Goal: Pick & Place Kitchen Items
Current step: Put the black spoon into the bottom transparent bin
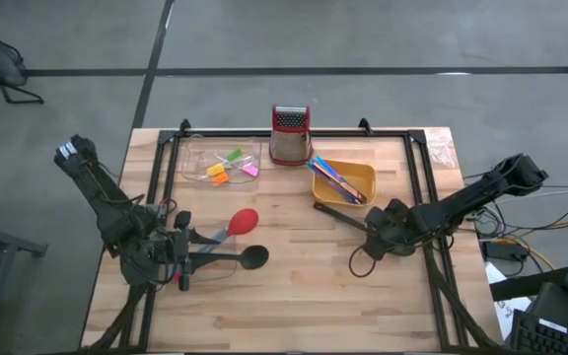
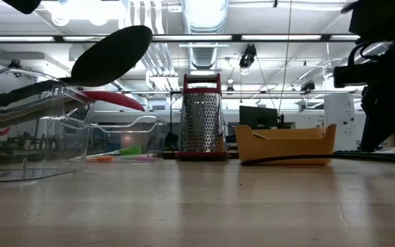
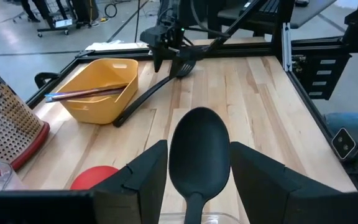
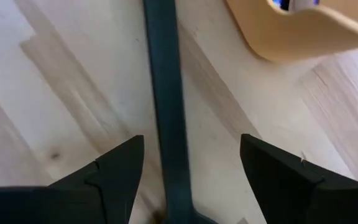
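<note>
Black spoon [image 3: 199,149] between the left gripper [image 3: 194,171] fingers (part open), red-headed spoon [image 1: 244,220] beside, right gripper [image 4: 188,168] wide, straddling slotted spatula handle [image 4: 166,99], orange bowl [image 1: 344,180] just beyond.

We've got open wooden desk [image 1: 294,296] along the near edge. Up back, the red-topped metal box grater [image 1: 290,135], orange plastic bowl [image 1: 344,181] and clear plastic tray [image 1: 220,161] crowd things.
</note>
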Robot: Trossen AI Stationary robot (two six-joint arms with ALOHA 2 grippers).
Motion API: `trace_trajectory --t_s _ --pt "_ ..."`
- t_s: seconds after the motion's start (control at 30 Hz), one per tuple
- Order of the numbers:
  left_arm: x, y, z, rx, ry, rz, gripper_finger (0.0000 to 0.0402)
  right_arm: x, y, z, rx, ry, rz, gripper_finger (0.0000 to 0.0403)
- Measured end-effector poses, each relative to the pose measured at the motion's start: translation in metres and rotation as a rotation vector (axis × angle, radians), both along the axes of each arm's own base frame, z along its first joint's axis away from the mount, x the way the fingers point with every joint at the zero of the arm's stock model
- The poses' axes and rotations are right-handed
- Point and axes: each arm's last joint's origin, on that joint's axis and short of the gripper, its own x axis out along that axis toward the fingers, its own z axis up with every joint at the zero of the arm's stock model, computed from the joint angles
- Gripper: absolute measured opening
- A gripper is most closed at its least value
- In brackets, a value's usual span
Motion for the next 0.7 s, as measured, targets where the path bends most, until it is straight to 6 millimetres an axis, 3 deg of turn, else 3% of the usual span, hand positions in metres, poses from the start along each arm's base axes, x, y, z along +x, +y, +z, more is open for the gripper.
trace_trajectory --t_s 0.5,0.7 --pt "0.000 0.000 0.000 -0.002 -0.001 0.000 0.0181 -0.011 -0.003 -0.025 0.034 -0.010 -0.008 0.0205" --pt "0.000 0.000 0.000 -0.002 -0.001 0.001 0.0181 -0.009 -0.002 -0.025 0.068 -0.020 0.014 0.0147"
